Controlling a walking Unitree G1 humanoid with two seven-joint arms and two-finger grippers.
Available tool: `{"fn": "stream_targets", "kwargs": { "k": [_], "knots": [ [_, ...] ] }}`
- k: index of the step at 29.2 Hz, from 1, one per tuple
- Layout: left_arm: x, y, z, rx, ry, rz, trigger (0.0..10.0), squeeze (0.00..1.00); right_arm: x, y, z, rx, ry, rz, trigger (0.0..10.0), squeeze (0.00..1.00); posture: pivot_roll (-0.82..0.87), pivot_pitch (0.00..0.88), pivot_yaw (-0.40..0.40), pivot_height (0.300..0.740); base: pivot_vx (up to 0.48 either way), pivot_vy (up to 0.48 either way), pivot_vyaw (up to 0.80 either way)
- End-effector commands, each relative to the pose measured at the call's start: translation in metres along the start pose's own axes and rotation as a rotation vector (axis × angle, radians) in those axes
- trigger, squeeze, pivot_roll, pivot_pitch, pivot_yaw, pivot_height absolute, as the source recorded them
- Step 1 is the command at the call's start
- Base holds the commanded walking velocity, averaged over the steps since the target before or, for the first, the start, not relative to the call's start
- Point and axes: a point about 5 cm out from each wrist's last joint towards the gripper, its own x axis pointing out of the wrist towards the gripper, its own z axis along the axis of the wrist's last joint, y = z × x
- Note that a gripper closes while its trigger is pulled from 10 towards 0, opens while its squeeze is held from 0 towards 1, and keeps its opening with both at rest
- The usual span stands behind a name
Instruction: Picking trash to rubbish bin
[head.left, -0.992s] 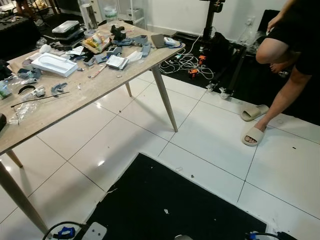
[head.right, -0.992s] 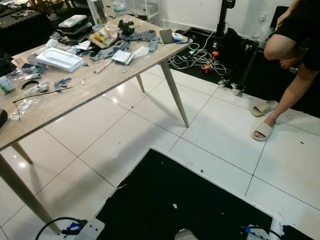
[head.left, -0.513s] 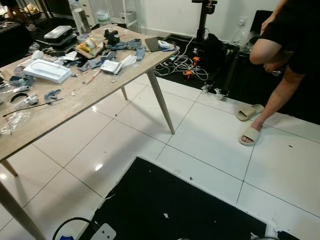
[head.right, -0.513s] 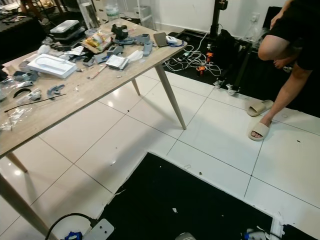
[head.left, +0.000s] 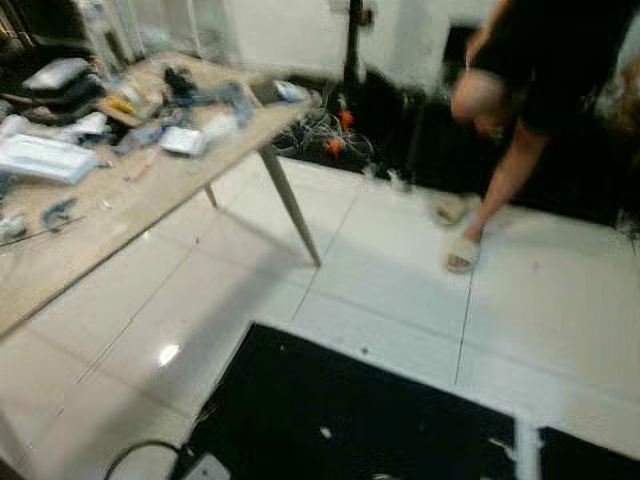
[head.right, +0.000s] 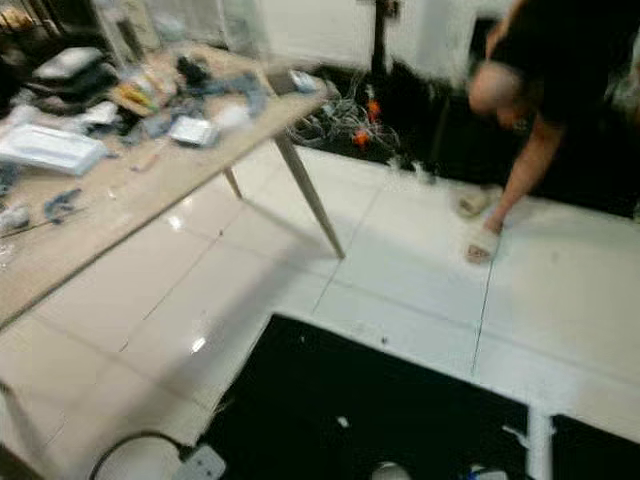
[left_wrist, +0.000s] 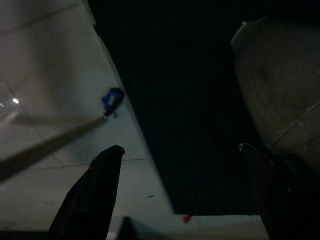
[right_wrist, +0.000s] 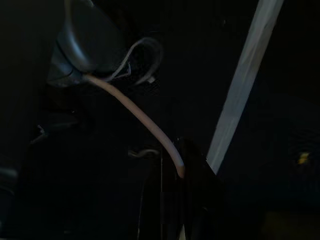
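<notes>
The left pincer is hanging over the black mat edge and white tiles; whether either pincer is apart or together I cannot tell. The right pincer is hanging in the dark. Ahead, blurred, a cluttered bench is standing, with what may be scraps lying on the mat, and a person standing in slippers

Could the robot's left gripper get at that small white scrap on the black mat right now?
Probably not yet. The left gripper hangs low beside the robot's body, over the mat's edge, while the white scrap lies out in front, nothing blocking it.
</notes>
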Motion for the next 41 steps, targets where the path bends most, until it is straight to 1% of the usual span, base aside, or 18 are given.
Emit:
{"fn": "stream_targets", "kwargs": {
  "k": [1,6,10,11,12,14,17,20,22,23,25,28,29,30,33,36,39,41],
  "knots": [
    [0.0,-0.002,-0.003,0.009,0.012,-0.004,10.0,0.0,0.0,0.004,-0.003,-0.008,0.01,0.001,10.0,0.0,-0.01,0.073,0.111,0.74,0.0,0.0,-0.79],
    [0.0,-0.003,-0.004,0.012,0.015,-0.006,10.0,0.0,-0.001,0.004,-0.008,-0.016,0.014,0.001,10.0,0.0,-0.01,0.073,0.111,0.74,0.0,0.0,-0.79],
    [0.0,-0.004,-0.005,0.015,0.018,-0.007,10.0,0.0,-0.002,-0.006,-0.014,-0.018,0.019,-0.008,10.0,0.0,-0.01,0.073,0.111,0.74,0.0,0.0,-0.79],
    [0.0,-0.004,-0.005,0.015,0.018,-0.007,10.0,0.0,-0.002,-0.006,-0.014,-0.018,0.019,-0.008,10.0,0.0,-0.01,0.073,0.111,0.74,0.0,0.0,-0.79],
    [0.0,-0.004,-0.005,0.015,0.018,-0.007,10.0,0.0,-0.003,-0.01,-0.014,-0.018,0.019,-0.012,10.0,0.0,-0.01,0.07,0.106,0.74,0.0,0.0,-0.79],
    [0.0,-0.004,-0.005,0.016,0.018,-0.007,10.0,0.0,-0.004,-0.022,-0.01,-0.022,0.012,-0.024,10.0,0.0,-0.01,0.07,0.106,0.74,0.0,0.0,-0.79],
    [0.0,-0.004,-0.006,0.016,0.018,-0.006,10.0,0.0,-0.003,-0.025,-0.004,-0.024,0.004,-0.027,10.0,0.0,-0.01,0.07,0.106,0.74,0.0,0.0,-0.79],
    [0.0,-0.004,-0.006,0.015,0.018,-0.005,10.0,0.0,-0.002,-0.023,0.005,-0.026,-0.01,-0.024,10.0,0.0,-0.01,0.07,0.106,0.74,0.0,0.0,-0.79],
    [0.0,-0.003,-0.006,0.015,0.018,-0.004,10.0,0.0,-0.001,-0.017,0.012,-0.028,-0.018,-0.019,10.0,0.0,-0.01,0.07,0.106,0.74,0.0,0.0,-0.79],
    [0.0,-0.003,-0.006,0.016,0.019,-0.005,10.0,0.0,0.0,-0.01,0.014,-0.029,-0.021,-0.013,10.0,0.0,-0.01,0.07,0.106,0.74,0.0,0.0,-0.79],
    [0.0,-0.003,-0.006,0.016,0.019,-0.005,10.0,0.0,0.001,-0.008,0.014,-0.03,-0.021,-0.011,10.0,0.0,-0.01,0.07,0.106,0.74,0.0,0.0,-0.79],
    [0.0,-0.004,-0.006,0.016,0.019,-0.006,10.0,0.0,0.001,0.003,0.013,-0.03,-0.02,0.001,10.0,0.0,-0.01,0.07,0.106,0.74,0.0,0.0,-0.79],
    [0.0,-0.004,-0.006,0.016,0.019,-0.006,10.0,0.0,0.001,0.003,0.013,-0.03,-0.02,0.001,10.0,0.0,-0.01,0.07,0.106,0.74,0.0,0.0,-0.79],
    [0.0,-0.004,-0.006,0.016,0.019,-0.007,10.0,0.0,0.001,0.009,0.009,-0.029,-0.015,0.008,10.0,0.0,-0.01,0.07,0.106,0.74,0.0,0.0,-0.79],
    [0.0,-0.005,-0.006,0.016,0.02,-0.009,10.0,0.0,0.001,0.015,0.001,-0.029,-0.003,0.014,10.0,0.0,-0.01,0.07,0.106,0.74,0.0,0.0,-0.79],
    [0.0,-0.005,-0.006,0.015,0.021,-0.01,10.0,0.0,0.001,0.015,-0.002,-0.028,0.002,0.013,10.0,0.0,-0.01,0.07,0.106,0.74,0.0,0.0,-0.79],
    [0.0,-0.005,-0.006,0.015,0.022,-0.01,10.0,0.0,0.0,0.011,-0.006,-0.028,0.007,0.009,10.0,0.0,-0.01,0.072,0.108,0.74,0.0,0.0,-0.79],
    [0.0,-0.005,-0.007,0.016,0.024,-0.01,10.0,0.0,-0.002,-0.001,-0.013,-0.027,0.015,-0.002,10.0,0.0,-0.01,0.072,0.108,0.74,0.0,0.0,-0.79]
  ]
}}
